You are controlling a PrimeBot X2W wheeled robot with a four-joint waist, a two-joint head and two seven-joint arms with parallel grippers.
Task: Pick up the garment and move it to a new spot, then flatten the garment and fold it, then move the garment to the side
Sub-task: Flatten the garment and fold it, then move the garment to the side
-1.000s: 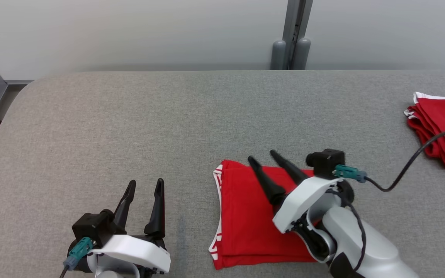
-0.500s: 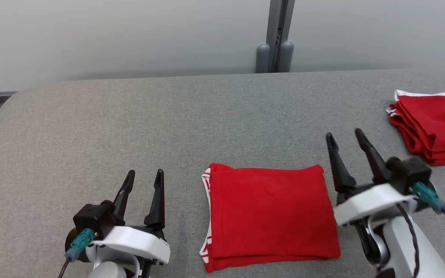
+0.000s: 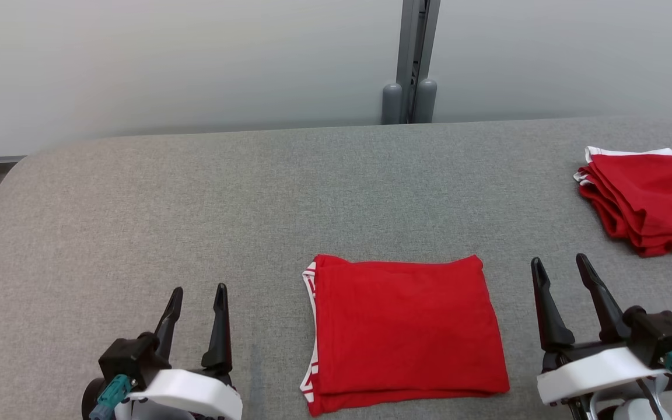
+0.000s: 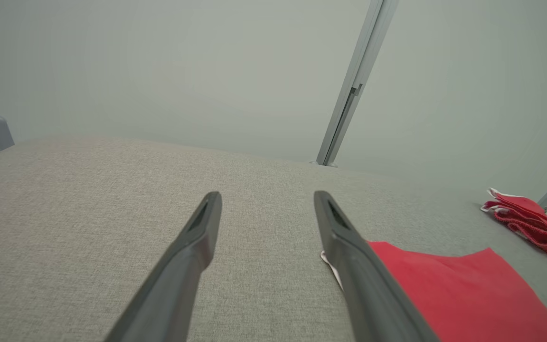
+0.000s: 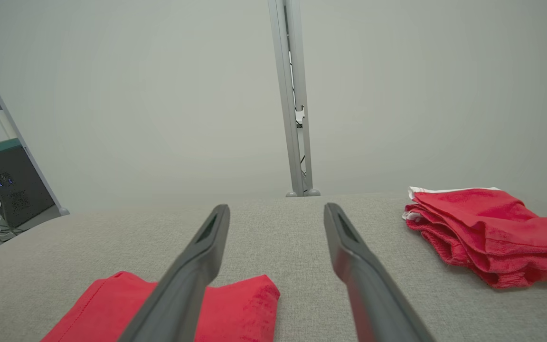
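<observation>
The garment (image 3: 403, 326) is red with white trim and lies folded into a flat rectangle near the front middle of the grey table (image 3: 254, 204). It also appears at the lower right of the left wrist view (image 4: 449, 289) and the lower left of the right wrist view (image 5: 235, 304). My left gripper (image 3: 197, 291) is open to the garment's left, holding nothing. My right gripper (image 3: 559, 263) is open to the garment's right, also holding nothing. Neither touches the cloth.
A stack of folded red garments (image 3: 642, 198) with white trim sits at the table's far right edge, also in the right wrist view (image 5: 482, 232). A grey post (image 3: 410, 64) stands behind the table against the pale wall.
My right gripper lifted off the folded garment and swung right, then drew back to the lower right. The camera view shifted; the left gripper sits lower in the picture.
</observation>
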